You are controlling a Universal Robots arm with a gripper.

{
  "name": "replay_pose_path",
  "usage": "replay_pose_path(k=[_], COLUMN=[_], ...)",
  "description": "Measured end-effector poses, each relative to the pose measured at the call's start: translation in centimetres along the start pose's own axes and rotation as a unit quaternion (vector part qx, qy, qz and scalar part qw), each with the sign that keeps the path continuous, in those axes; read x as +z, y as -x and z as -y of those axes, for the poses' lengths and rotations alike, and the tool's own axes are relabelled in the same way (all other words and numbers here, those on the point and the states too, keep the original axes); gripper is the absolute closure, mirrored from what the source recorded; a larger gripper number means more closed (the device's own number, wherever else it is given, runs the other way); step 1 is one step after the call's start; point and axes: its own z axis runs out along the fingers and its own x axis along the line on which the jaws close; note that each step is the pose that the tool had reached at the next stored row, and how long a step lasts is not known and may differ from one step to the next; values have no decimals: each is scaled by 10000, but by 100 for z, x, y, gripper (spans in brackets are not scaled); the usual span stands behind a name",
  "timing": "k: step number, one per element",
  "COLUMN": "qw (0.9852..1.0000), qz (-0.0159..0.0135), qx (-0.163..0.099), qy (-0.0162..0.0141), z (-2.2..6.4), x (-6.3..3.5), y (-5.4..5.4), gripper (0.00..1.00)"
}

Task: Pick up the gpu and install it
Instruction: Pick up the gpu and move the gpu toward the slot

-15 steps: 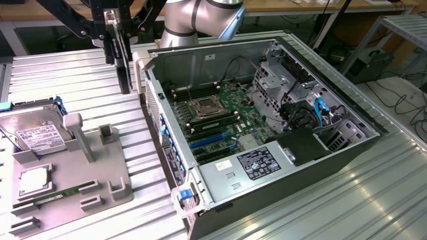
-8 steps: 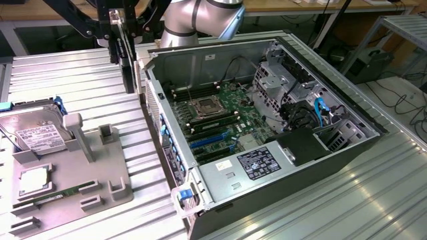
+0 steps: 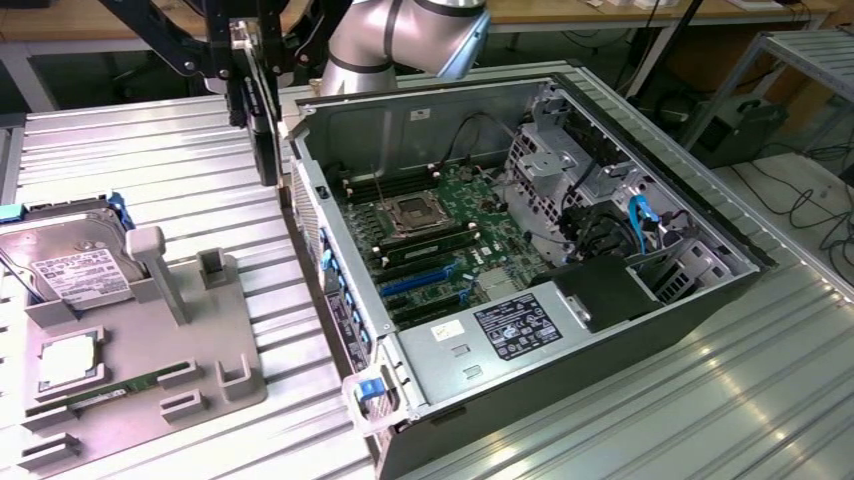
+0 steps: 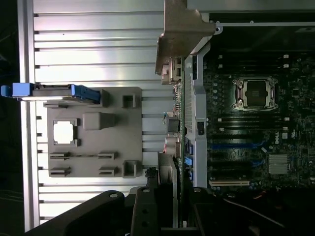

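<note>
Green gpu [image 4: 183, 105] hangs edge-on, clamped in my end effector [image 3: 254, 80] beside the computer case [image 3: 601, 370]: mid-carry, I judge, and seating it probably needs squaring over a blue slot [image 3: 420, 281].

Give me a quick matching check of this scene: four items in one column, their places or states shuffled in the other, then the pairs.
Items
1. graphics card
2. hard drive
3. memory stick
4. computer case

Places or states
A. resting in the small holders of the grey tray
B. lying open, with the motherboard showing
C. gripped in the claw, hanging edge-on above the table beside the case
D. standing in the grey tray, white label showing

Pairs: 1-C, 2-D, 3-A, 4-B
</note>
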Motion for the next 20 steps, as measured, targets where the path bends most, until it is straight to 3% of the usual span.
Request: replay_pose_path(k=[20], qw=[10000], qz=[0], qx=[0], qy=[0], z=[-3], x=[13], y=[192], gripper=[72])
